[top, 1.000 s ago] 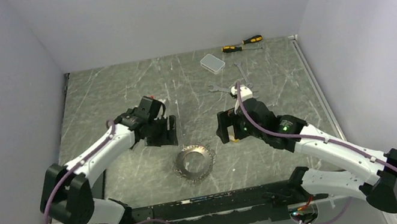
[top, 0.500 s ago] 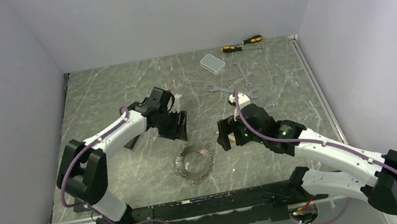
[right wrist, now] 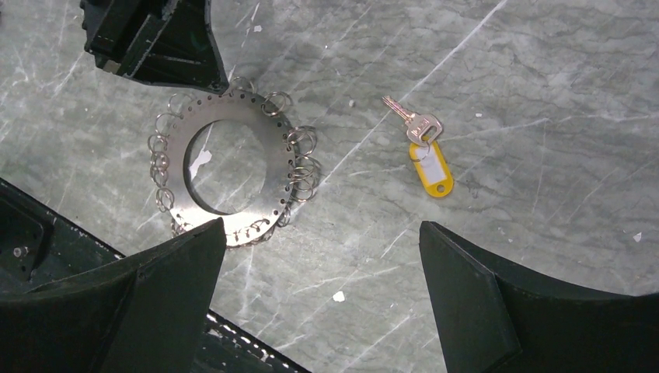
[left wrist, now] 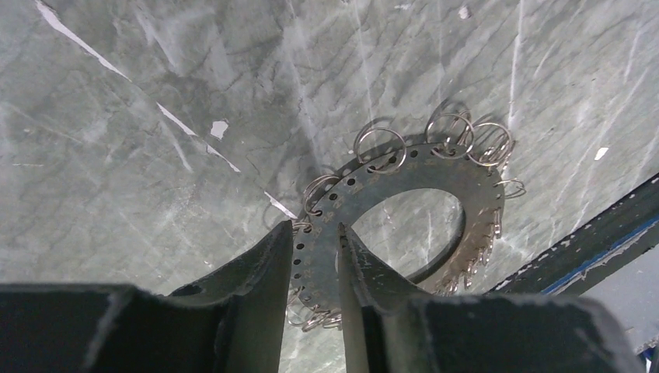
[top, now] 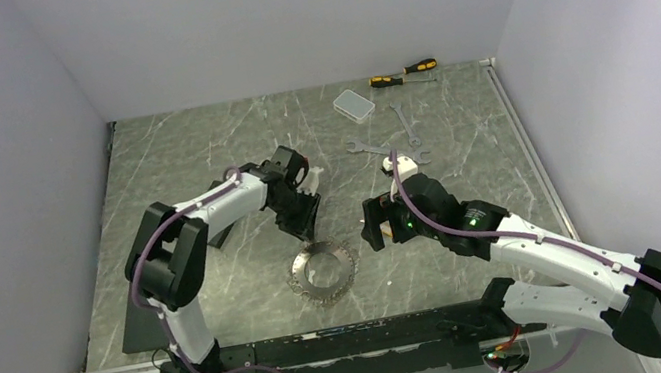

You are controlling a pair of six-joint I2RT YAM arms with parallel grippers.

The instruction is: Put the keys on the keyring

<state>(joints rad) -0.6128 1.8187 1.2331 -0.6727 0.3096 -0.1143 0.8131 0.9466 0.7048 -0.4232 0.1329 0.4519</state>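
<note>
The keyring point(top: 322, 271) is a flat metal ring with a row of holes and small wire loops round its edge. It lies on the marble table near the front. My left gripper point(top: 304, 223) reaches down onto its far side. In the left wrist view the left gripper point(left wrist: 317, 229) has one finger on the outer edge and one on the inner edge of the keyring's point(left wrist: 412, 167) band. A silver key point(right wrist: 423, 128) with a yellow tag point(right wrist: 433, 172) lies on the table right of the keyring point(right wrist: 229, 159). My right gripper point(right wrist: 322, 229) hangs wide open above the table, empty.
A clear plastic box point(top: 354, 103), two yellow-and-black screwdrivers point(top: 404, 73) and silver wrenches point(top: 390, 141) lie at the back right. A black rail point(top: 332, 343) runs along the table's front edge, close to the keyring. White walls enclose three sides.
My left arm has swung right and down to the keyring, and its jaws have narrowed round the band. The right gripper drifted slightly toward me, then held still, open.
</note>
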